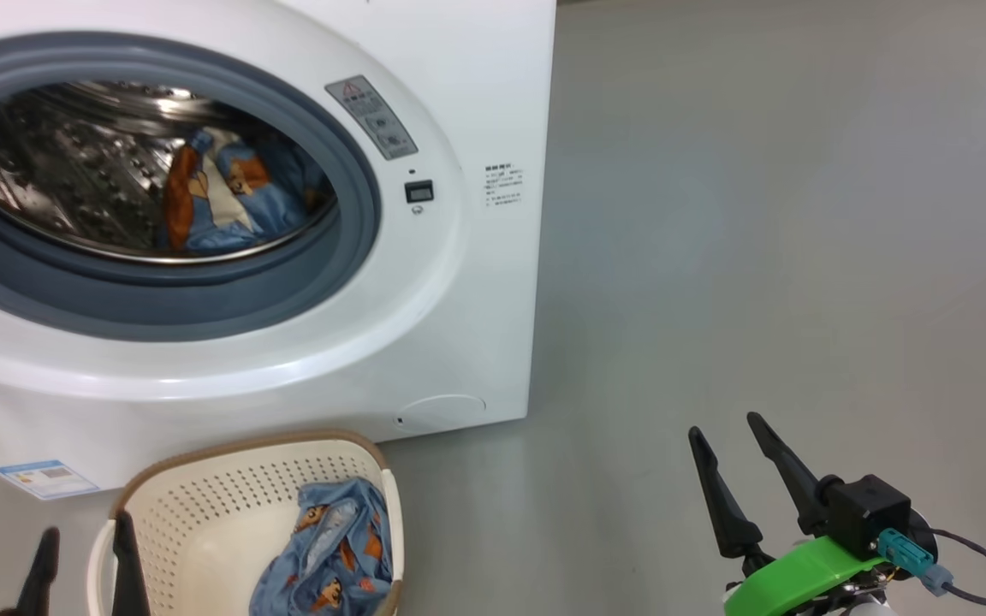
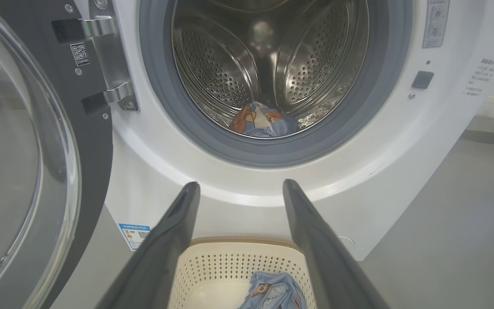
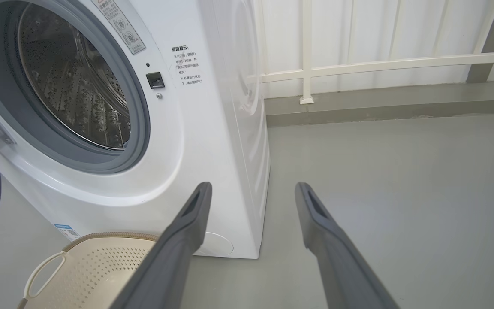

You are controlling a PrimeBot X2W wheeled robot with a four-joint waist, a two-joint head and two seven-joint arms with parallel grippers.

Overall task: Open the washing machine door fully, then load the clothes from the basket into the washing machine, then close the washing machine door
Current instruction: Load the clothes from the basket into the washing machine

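Washing machine (image 1: 459,299), a big white front-loading box, stands on the grey floor (image 1: 801,257) with its large round door (image 2: 92,163), glossy black rim around a clear domed glass bowl, swung wide open on steel hinges at the machine's left side. The perforated steel drum (image 2: 230,64) is exposed inside a grey rubber gasket (image 1: 356,214). Just before the machine's front bottom edge, on the floor, sits a small cream plastic basket (image 1: 202,496) with perforated sides and a brown woven-look rim. The robot's left gripper (image 1: 86,524) hovers at the basket's left rim, its two long dark fingers spread apart and holding nothing; the right gripper (image 1: 724,425) hangs well off to the right over bare floor, its fingers likewise parted and empty. One bundle of light blue clothes (image 1: 228,197) printed with orange and brown cartoon figures lies on the drum's bottom; a second bundle (image 1: 330,547) of the same fabric lies against the basket's right wall. A blue label sticker (image 1: 46,477) marks the machine's lower left corner.
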